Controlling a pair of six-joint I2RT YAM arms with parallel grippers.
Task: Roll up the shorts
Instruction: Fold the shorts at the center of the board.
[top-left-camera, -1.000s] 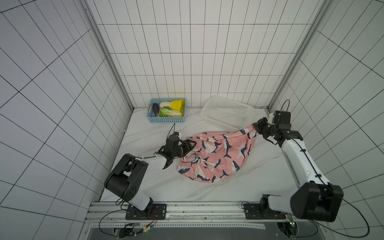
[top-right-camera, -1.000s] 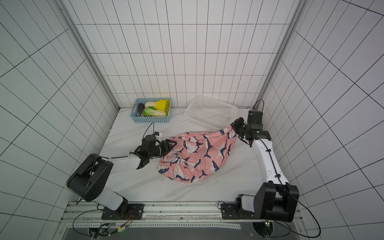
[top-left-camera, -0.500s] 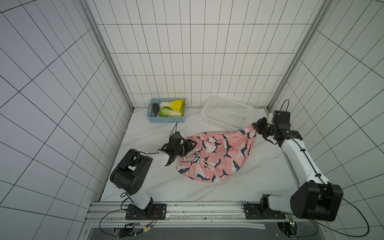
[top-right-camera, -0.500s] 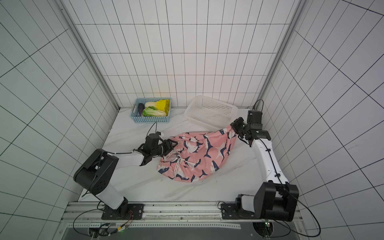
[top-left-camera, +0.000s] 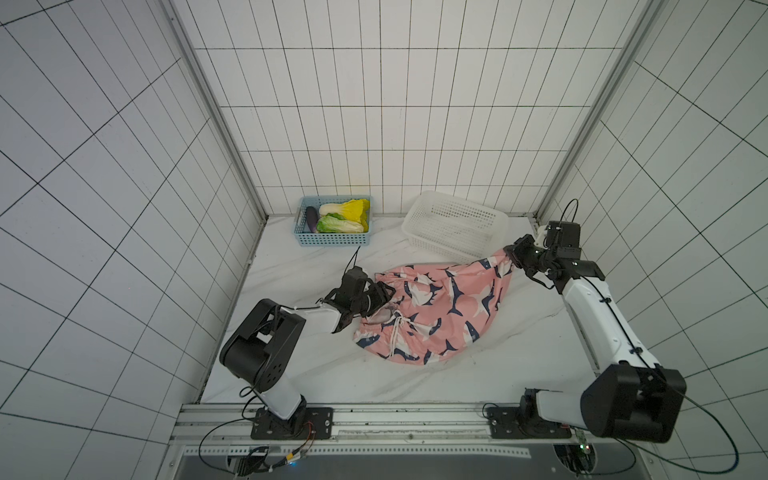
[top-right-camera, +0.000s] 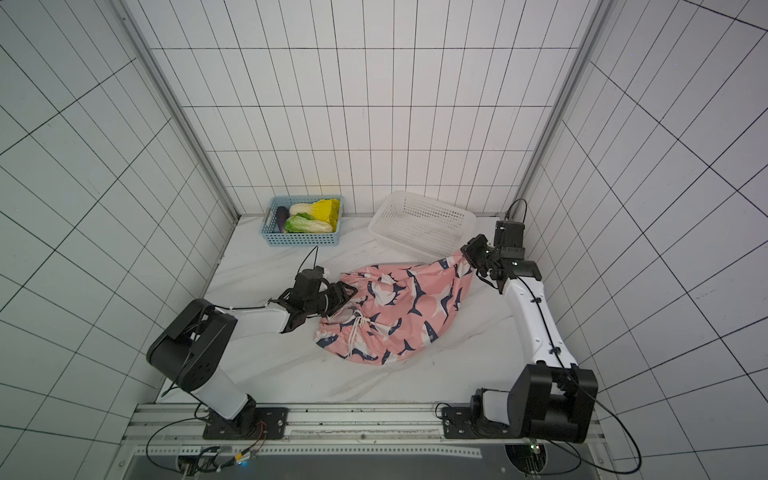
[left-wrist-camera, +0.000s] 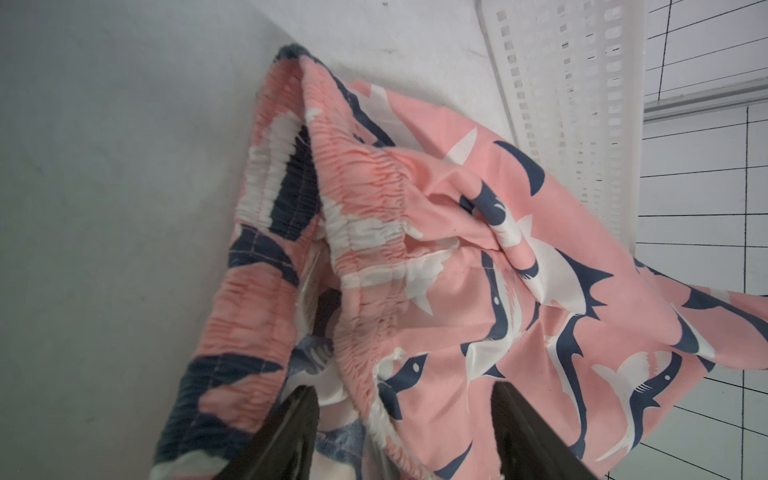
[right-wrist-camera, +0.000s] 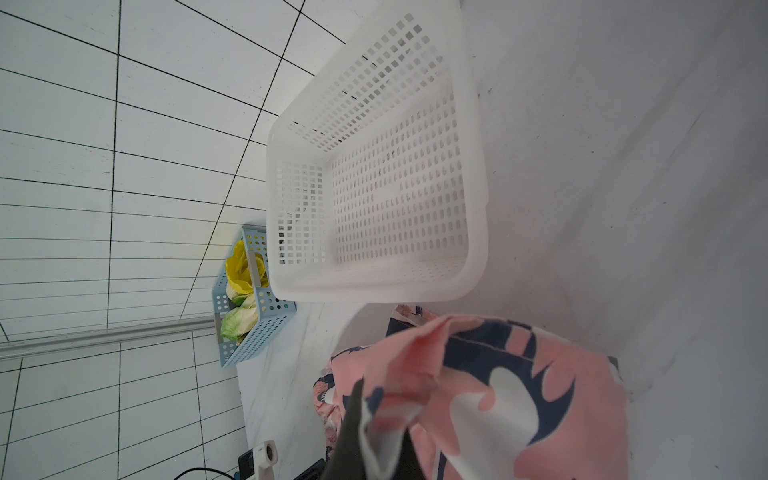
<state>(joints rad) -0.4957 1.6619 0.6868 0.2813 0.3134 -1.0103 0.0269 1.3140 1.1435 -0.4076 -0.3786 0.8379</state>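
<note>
1 shorts (top-left-camera: 440, 316) | 2 baskets (top-left-camera: 332, 240) (top-left-camera: 440, 246) | left end effector (top-left-camera: 384, 296) spread | right end effector (top-left-camera: 509, 254) clamping shorts

White tiled walls (top-left-camera: 374, 124) with thin dark lines on three sides, white marble table (top-left-camera: 374, 386), grey metal rail (top-left-camera: 415, 424) in front, soft even light

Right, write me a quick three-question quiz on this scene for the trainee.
1. True or false: the right gripper is shut on one end of the shorts.
2. What lies in the blue basket? A: vegetables. B: socks. C: nothing.
3. Fill in: the left gripper has its jaws ___ astride the waistband.
Key: 1 true; 2 A; 3 open.
</note>
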